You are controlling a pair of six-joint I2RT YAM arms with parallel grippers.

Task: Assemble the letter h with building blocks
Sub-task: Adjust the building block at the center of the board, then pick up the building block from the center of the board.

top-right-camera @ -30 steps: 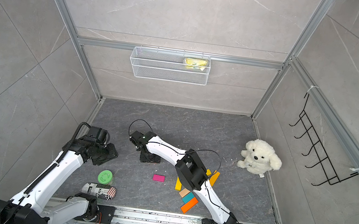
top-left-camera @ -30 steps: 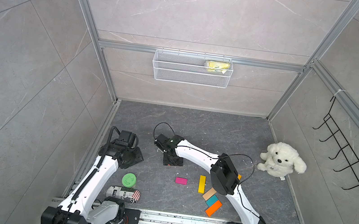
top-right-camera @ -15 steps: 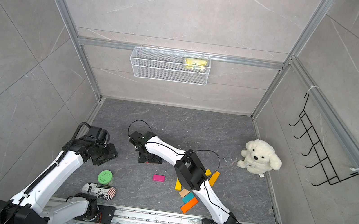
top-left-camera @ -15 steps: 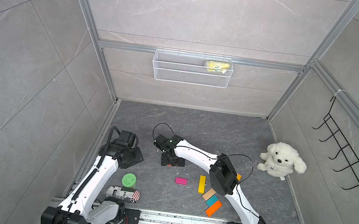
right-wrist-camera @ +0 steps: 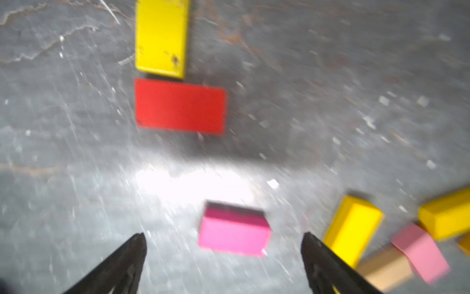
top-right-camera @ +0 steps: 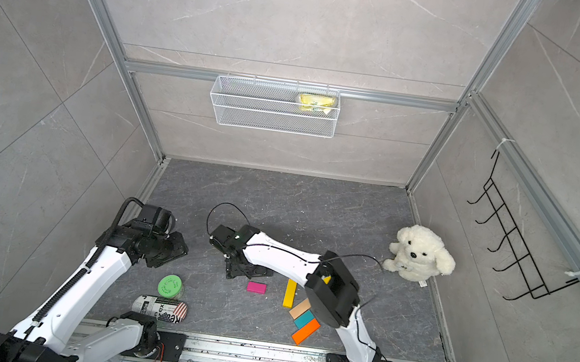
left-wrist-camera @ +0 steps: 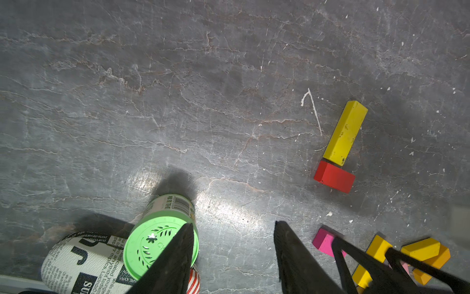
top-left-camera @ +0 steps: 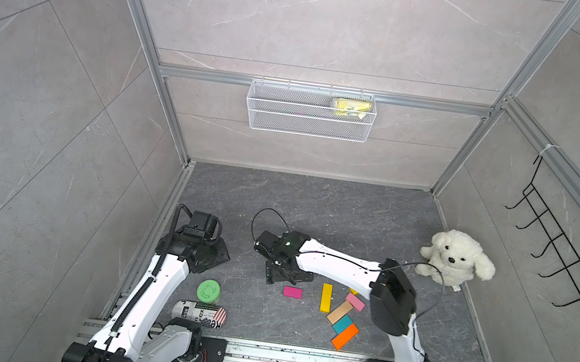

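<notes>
Drawn back a little toward the near right since a second ago, your right gripper (right-wrist-camera: 223,235) now spreads its jaws far wider and holds nothing. Just beyond it lies the red block (right-wrist-camera: 180,105), flat on the floor (top-left-camera: 315,212). Its long side touches the near end of a long yellow block (right-wrist-camera: 161,38), and the pair forms an L-shaped corner at mid-floor, hidden under the right arm in both top views.

By my reading, that corner is all you have of the h so far; the rest of the stem, the arch and the second leg are still to lay.

A magenta block (top-left-camera: 293,292) lies alone just near of the pair, in line with the open fingers. To its right sits the loose heap:
- a second yellow block (top-left-camera: 326,298)
- a tan block (top-left-camera: 339,312)
- a pink block (top-left-camera: 355,302)
- a teal block (top-left-camera: 342,324)
- an orange block (top-left-camera: 345,336)

Your left gripper (left-wrist-camera: 233,223) hangs at the left above the green jar (left-wrist-camera: 160,244), jaws partly apart and empty.
</notes>
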